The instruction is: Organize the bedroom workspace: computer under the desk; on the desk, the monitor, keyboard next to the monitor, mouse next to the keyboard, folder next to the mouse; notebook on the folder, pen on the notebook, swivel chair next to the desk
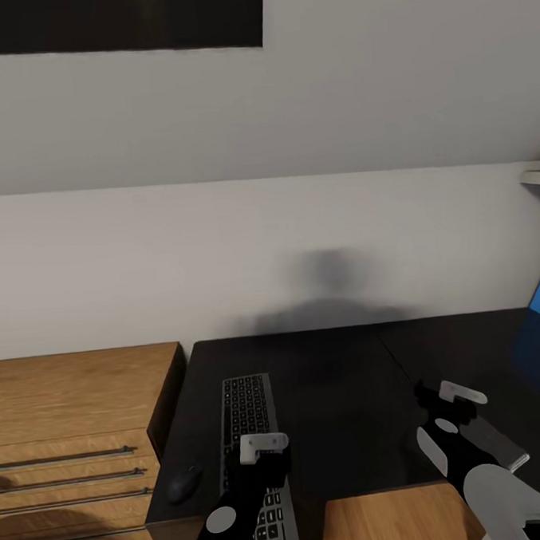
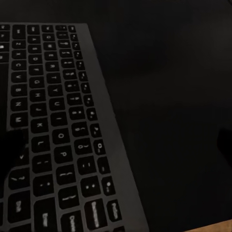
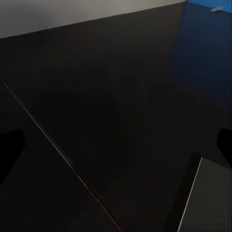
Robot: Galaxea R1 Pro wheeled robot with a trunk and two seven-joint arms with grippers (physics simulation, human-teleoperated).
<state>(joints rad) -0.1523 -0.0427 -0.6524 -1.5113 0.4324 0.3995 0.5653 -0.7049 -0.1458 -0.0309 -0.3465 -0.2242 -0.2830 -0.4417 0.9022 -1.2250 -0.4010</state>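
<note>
Lying lengthwise on the glossy black desk (image 1: 340, 377), one keyboard (image 1: 248, 415) with black keys in a dark grey frame sits near the desk's left end, its near part under the left gripper (image 1: 263, 448). One small black mouse (image 1: 184, 482) rests just left of it. One thin grey notebook (image 1: 496, 441) lies under the right gripper (image 1: 450, 399). Both grippers' fingers are spread. A wooden dresser (image 1: 70, 402) stands left of the desk.
</note>
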